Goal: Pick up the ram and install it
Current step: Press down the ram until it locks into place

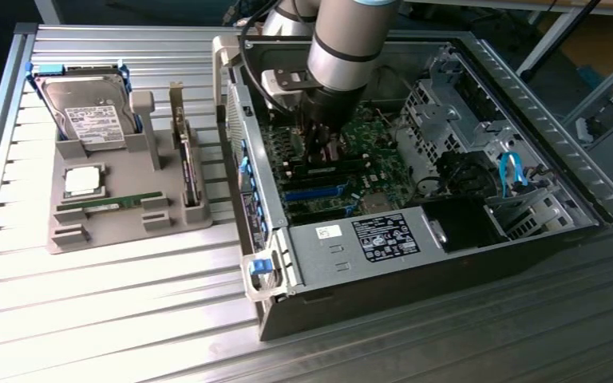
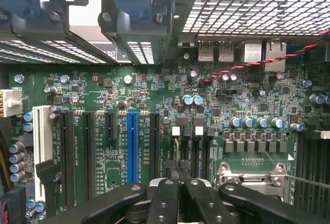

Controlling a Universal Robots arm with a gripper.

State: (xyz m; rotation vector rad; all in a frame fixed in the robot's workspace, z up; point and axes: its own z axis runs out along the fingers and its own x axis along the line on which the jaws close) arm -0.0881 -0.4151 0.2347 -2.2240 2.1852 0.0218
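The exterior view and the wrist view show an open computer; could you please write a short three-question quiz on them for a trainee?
1. True or false: the gripper is outside the computer case.
2. The motherboard's coloured slot between black ones is: A red; B blue; C yellow.
3. Fill in: the hard drive stands in the tray on the exterior view's ____.
Key: 1 false; 2 B; 3 left.
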